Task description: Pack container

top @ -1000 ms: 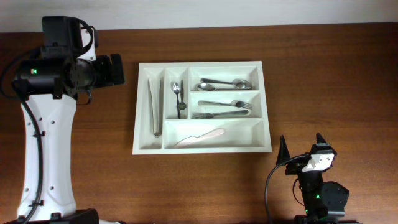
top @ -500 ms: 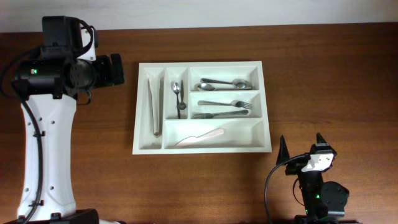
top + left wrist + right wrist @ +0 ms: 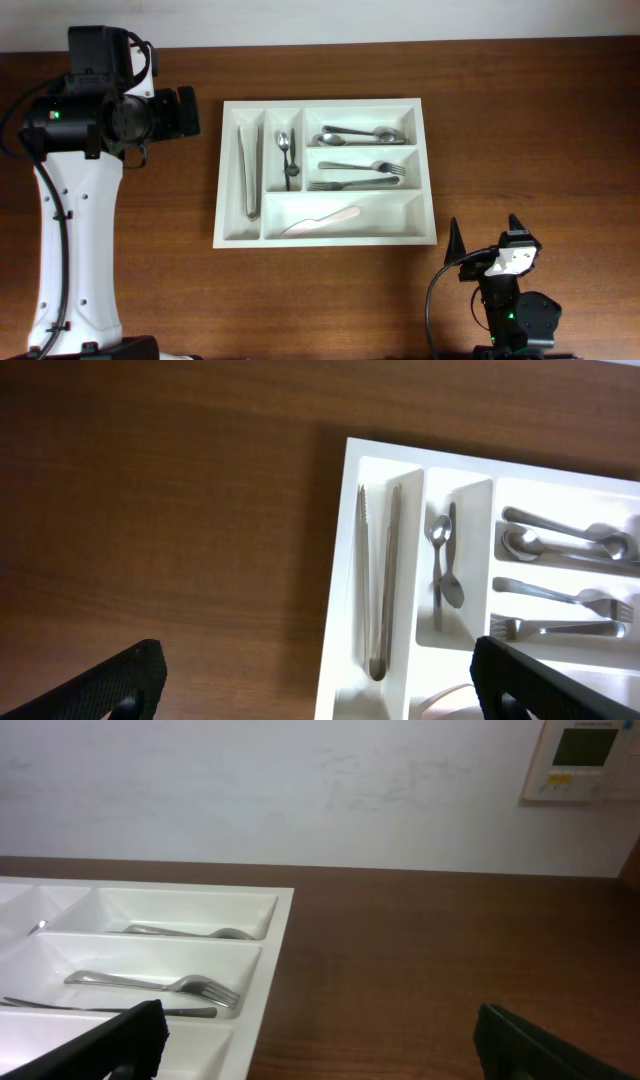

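The container [image 3: 428, 170], a white cutlery tray, lies flat mid-table. Its two narrow left slots hold metal tongs [image 3: 247, 170] and small spoons [image 3: 287, 158]. The wide slots hold spoons [image 3: 358, 133], forks [image 3: 365, 175] and a cream knife [image 3: 322, 222]. My left gripper [image 3: 180, 112] hovers left of the tray's far corner, open and empty. In the left wrist view that gripper [image 3: 320, 695] spans the tray's left rim [image 3: 340, 560], well above it. My right gripper [image 3: 485, 232] stands open near the front edge, right of the tray. Its wrist view shows the right gripper [image 3: 320, 1050] over bare wood beside the tray rim [image 3: 275, 970].
The left arm's white column [image 3: 75, 250] fills the table's left side. A white wall runs behind the table, with a control panel [image 3: 585, 760] mounted on it. Dark brown wood surrounds the tray on all sides.
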Robot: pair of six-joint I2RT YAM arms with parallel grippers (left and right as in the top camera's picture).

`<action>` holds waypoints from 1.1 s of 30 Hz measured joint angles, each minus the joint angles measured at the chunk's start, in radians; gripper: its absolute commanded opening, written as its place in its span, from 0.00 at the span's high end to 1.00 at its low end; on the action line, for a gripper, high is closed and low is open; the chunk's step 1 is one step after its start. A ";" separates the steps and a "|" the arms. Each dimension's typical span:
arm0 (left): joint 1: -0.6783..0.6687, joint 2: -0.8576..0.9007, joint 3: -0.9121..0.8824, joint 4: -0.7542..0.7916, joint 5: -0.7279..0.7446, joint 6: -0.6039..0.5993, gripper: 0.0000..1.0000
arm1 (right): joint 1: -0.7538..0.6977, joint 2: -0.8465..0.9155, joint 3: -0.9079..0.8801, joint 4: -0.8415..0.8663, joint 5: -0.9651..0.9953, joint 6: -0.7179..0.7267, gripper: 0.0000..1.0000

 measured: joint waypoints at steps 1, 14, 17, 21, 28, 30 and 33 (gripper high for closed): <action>0.000 0.000 0.000 0.000 0.000 0.000 0.01 | 0.000 0.000 0.000 0.000 0.000 0.001 0.01; 0.000 -0.138 -0.002 0.000 -0.008 0.000 0.01 | 0.000 0.000 0.000 0.000 0.000 0.000 0.01; 0.000 -0.276 -0.002 0.001 -0.010 0.000 0.01 | 0.000 0.000 0.000 0.000 0.000 0.000 0.01; 0.000 -0.483 0.000 0.001 -0.014 0.000 0.01 | 0.000 0.000 0.000 0.000 0.000 0.000 0.01; 0.000 -0.763 -0.018 0.028 -0.064 0.000 0.01 | 0.000 0.000 0.000 0.000 0.000 0.000 0.01; 0.000 -0.835 -0.068 0.088 -0.072 0.000 0.01 | 0.000 0.000 0.000 0.000 0.000 0.001 0.01; 0.000 -0.946 -0.193 0.216 -0.079 0.000 0.01 | 0.000 0.000 0.000 0.000 0.000 0.000 0.01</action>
